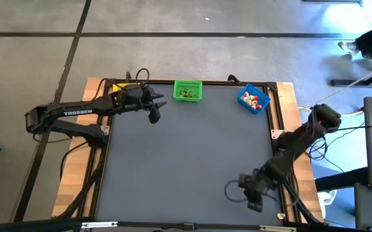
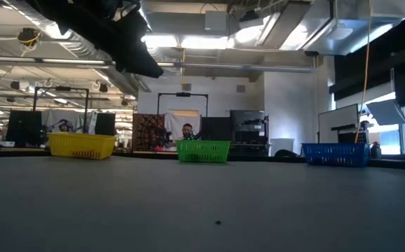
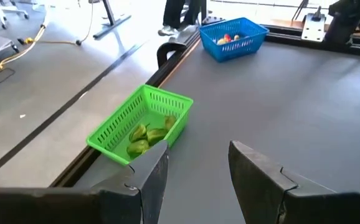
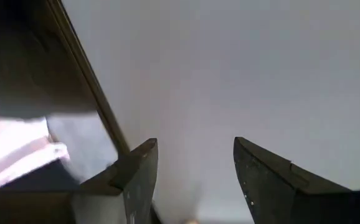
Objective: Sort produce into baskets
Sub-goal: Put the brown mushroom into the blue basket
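Observation:
Three baskets stand along the table's far edge. The yellow basket (image 2: 81,145) is mostly hidden under my left arm in the high view. The green basket (image 1: 187,90) holds green produce (image 3: 144,134). The blue basket (image 1: 253,98) holds red and pale cream produce (image 3: 231,38). My left gripper (image 3: 195,152) hovers open above the mat, just left of the green basket (image 3: 142,121), with nothing between its fingers. My right gripper (image 4: 195,146) is open and empty over the mat's near right corner (image 1: 253,201).
The grey mat (image 1: 186,161) is framed by a dark rail and a wooden border (image 1: 76,187). A tiny dark speck (image 2: 218,223) lies on the mat near the front. Cables (image 1: 234,190) loop beside my right arm. A person (image 2: 187,131) sits beyond the table.

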Controlling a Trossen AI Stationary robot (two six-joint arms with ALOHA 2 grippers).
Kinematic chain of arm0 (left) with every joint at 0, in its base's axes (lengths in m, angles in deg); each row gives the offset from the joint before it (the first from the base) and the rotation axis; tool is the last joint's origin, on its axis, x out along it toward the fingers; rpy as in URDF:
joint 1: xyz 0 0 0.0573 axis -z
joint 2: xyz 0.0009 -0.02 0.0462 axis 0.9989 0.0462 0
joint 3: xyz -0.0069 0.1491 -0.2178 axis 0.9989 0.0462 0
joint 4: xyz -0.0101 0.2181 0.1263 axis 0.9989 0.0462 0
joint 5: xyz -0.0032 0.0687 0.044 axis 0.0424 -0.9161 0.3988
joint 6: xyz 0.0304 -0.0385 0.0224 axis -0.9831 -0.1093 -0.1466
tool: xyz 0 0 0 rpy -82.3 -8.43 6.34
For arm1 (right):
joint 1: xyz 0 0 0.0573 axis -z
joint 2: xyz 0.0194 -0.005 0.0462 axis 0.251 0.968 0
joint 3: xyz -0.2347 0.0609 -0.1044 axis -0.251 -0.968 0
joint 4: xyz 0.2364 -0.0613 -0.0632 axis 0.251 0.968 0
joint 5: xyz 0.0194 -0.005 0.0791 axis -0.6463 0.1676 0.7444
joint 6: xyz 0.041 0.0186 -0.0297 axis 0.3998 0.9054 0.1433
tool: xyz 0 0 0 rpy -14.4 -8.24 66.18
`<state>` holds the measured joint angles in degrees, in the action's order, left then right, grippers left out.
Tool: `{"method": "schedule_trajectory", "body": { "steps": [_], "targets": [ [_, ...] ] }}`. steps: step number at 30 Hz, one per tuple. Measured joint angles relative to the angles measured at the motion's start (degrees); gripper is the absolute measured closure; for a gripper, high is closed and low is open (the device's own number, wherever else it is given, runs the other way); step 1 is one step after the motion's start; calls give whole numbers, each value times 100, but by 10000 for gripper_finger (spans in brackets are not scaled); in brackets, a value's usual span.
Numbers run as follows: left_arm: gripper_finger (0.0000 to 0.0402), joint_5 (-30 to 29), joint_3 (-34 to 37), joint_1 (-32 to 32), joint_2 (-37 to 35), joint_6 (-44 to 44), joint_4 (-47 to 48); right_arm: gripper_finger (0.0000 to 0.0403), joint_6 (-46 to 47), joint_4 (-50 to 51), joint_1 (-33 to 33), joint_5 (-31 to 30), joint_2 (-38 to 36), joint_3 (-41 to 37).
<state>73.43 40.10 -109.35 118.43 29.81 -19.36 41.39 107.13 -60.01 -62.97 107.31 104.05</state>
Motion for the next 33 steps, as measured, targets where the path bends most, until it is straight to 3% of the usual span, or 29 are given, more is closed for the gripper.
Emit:
{"method": "schedule_trajectory", "body": {
  "steps": [6,17,22,29,33],
  "targets": [
    [237,-2,0,0,4,-32,73,194,658,159,-934,740,410,0],
    [237,-4,0,0,9,4,95,194,1231,-356,-2068,1136,781,0],
    [237,-7,4,0,9,8,206,194,1345,-742,-2175,1162,999,0],
    [237,-9,4,0,9,-27,206,194,1382,-735,-2152,1829,1532,11],
    [237,-9,4,-9,9,-42,205,208,1416,-748,-2146,1879,1638,11]
  ]
}}
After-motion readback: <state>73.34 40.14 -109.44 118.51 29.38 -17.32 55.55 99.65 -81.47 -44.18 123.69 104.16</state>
